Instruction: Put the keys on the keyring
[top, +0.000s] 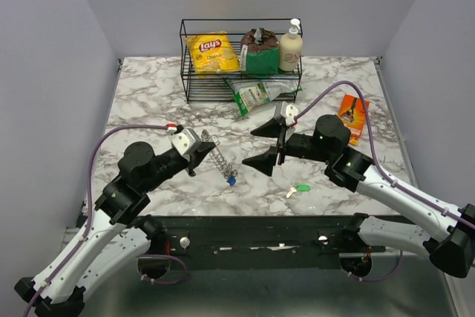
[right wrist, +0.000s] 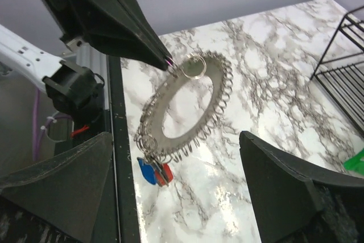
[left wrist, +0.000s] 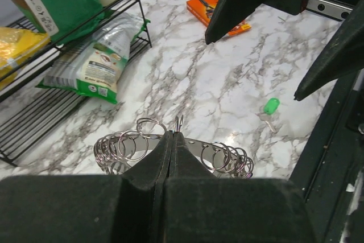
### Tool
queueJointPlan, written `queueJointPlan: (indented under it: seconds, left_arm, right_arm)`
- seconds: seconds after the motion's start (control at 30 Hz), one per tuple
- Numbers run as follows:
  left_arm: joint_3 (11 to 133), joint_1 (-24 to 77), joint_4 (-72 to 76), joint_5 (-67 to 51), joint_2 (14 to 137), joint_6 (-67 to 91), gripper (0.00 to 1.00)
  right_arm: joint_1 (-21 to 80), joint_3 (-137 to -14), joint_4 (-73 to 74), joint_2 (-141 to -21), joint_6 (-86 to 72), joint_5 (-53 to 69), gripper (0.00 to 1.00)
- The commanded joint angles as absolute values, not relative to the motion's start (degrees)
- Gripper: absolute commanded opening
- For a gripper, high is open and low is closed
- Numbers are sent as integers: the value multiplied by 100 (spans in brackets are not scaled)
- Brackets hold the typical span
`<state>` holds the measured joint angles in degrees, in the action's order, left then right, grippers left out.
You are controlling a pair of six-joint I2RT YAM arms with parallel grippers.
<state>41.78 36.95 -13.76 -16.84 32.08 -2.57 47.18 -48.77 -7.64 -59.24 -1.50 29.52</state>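
Clenched shut at the very front of the left wrist view, the left end effector (left wrist: 172, 138) pinches the keyring (left wrist: 122, 145) by its upper rim, and the ring hangs tilted from those tips.

We see the marbled desk (top: 141, 109) stretching out beyond both end effectors. At its far side, well past their tips, stands a black wire rack (top: 241, 23). It holds a yellow crisp bag (top: 211, 53), a green bag (top: 260, 57) and a cream bottle (top: 290, 48). A green-and-white packet (top: 260, 94) leans out of its lower shelf.

The right end effector (top: 249, 150) is released, with its fingers spread wide and pointed at the ring. The ring hangs just ahead of them without touching. An orange box (top: 354, 116) lies on the outer side of the right wrist.

From the right wrist we see the blue key (right wrist: 148, 170) and the red key (right wrist: 166, 174) hanging together at the ring's lowest point, farthest from the left tips. We cannot tell whether they touch the desk. The green key (top: 300, 189) lies flat on the desk, off the ring. It is on the near side of the right end effector and well apart from the left one.
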Motion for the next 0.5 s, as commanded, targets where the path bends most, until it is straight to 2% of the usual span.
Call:
queueJointPlan:
  seconds: [0.0,0.13,0.47]
  left_arm:
    - [4175,3735,-1327,-1152,3041,-835,0]
    - [4201,3744,-1327,-1081,3172,-905,0]
    - [4869,3744,-1310,-1072,3831,685,0]
  right_arm:
    - [4693,-4667,-765,-5906,-211,2418,100]
    - [4685,-4562,-659,-5933,-290,2233,100]
    - [4658,-4667,-378,-6249,-869,1040,100]
